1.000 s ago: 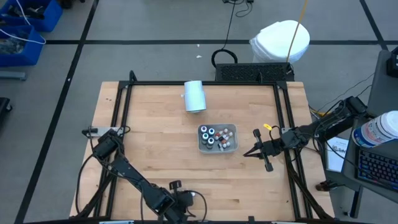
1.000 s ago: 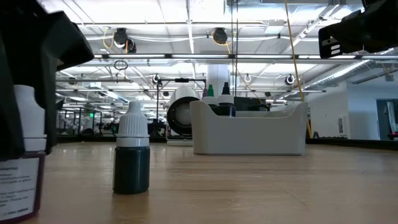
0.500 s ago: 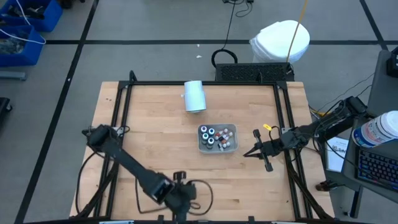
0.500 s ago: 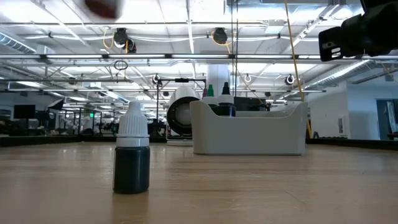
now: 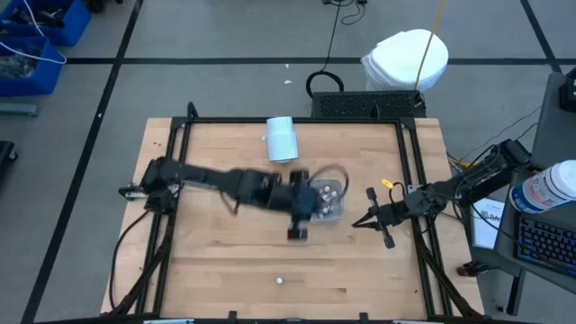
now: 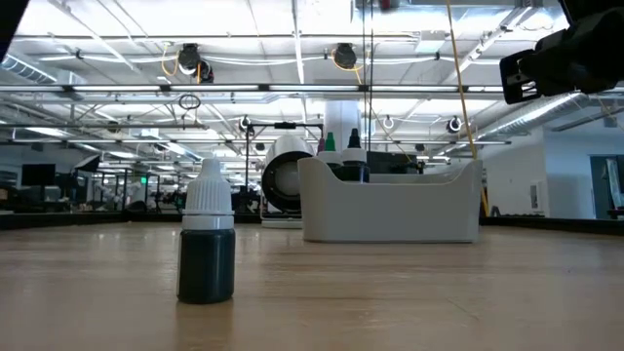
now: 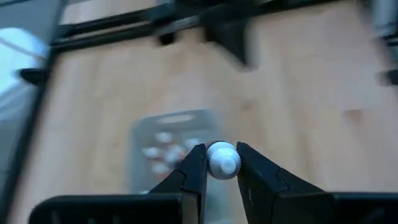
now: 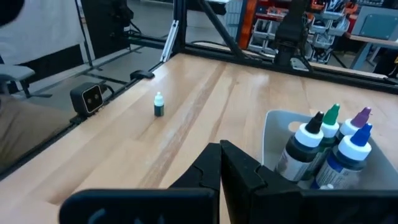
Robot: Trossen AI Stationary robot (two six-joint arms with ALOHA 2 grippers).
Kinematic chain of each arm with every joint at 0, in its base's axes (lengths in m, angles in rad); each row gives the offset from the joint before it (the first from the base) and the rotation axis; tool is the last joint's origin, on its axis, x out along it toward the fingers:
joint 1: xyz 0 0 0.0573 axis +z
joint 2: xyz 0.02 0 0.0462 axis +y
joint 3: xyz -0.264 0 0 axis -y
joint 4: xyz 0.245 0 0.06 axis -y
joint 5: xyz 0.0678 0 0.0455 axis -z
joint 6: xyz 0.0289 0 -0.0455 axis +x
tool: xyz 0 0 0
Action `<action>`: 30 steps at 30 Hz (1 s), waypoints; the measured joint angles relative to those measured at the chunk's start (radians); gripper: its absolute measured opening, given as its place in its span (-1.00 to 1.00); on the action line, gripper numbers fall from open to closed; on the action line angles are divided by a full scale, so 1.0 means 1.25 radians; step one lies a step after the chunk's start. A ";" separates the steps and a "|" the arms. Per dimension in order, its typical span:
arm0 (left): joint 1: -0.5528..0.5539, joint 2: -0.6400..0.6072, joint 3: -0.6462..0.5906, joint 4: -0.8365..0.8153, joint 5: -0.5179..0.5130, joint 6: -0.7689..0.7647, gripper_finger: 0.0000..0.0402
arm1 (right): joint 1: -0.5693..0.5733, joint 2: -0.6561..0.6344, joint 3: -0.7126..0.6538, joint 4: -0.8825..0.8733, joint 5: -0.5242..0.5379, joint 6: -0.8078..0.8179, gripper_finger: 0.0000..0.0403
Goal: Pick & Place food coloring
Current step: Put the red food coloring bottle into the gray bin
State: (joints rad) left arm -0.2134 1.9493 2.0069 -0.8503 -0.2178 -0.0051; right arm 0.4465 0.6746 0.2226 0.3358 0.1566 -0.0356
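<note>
My left gripper [image 5: 301, 218] hangs above the table just near-left of the grey tray [image 5: 335, 214], shut on a small food coloring bottle [image 7: 222, 159] with a white top. The tray [image 8: 280, 134] holds several more bottles [image 8: 323, 146], dark and whitish. One dark green bottle with a white cap [image 6: 207, 240] stands upright on its base near the table's front edge [image 5: 281, 281], and it also shows in the right wrist view [image 8: 158, 104]. My right gripper [image 5: 360, 220] waits shut, just right of the tray. My left gripper pinches the bottle between its two fingertips [image 7: 194, 163], one on each side. Only the bottle's round white top [image 7: 224, 157] shows; its body is hidden behind it. The fingers slant down from the table's left side. The bottle is lifted clear of the table.
A larger white cylinder [image 5: 282, 139] lies on the wood behind the tray. A black frame rail [image 5: 297, 120] runs around the table top. Bare wood lies left of and in front of the tray.
My left gripper has risen from the table's near edge and swung toward the far right, up to the tray, rolling as it went. The bottle it held there has been lifted clear and carried along, out of the low view. The green bottle has stayed put.
</note>
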 joint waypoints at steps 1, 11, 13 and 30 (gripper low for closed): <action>0.024 0.000 -0.005 0.005 0.000 0.022 -0.66 | 0.000 0.000 0.000 0.007 0.000 -0.001 -1.00; 0.154 0.103 -0.015 0.017 0.085 0.098 -0.66 | 0.000 -0.051 0.000 0.020 -0.027 -0.006 -1.00; 0.158 0.129 -0.015 0.031 0.104 0.114 -0.66 | 0.000 -0.077 0.000 0.010 -0.024 -0.009 -1.00; 0.192 0.254 -0.016 0.138 0.111 0.190 -0.66 | 0.000 -0.141 0.000 0.001 -0.018 -0.090 -1.00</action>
State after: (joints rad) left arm 0.0263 2.2671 1.9873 -0.6776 -0.0792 0.2321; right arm 0.4465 0.4987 0.2222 0.3373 0.1345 -0.1483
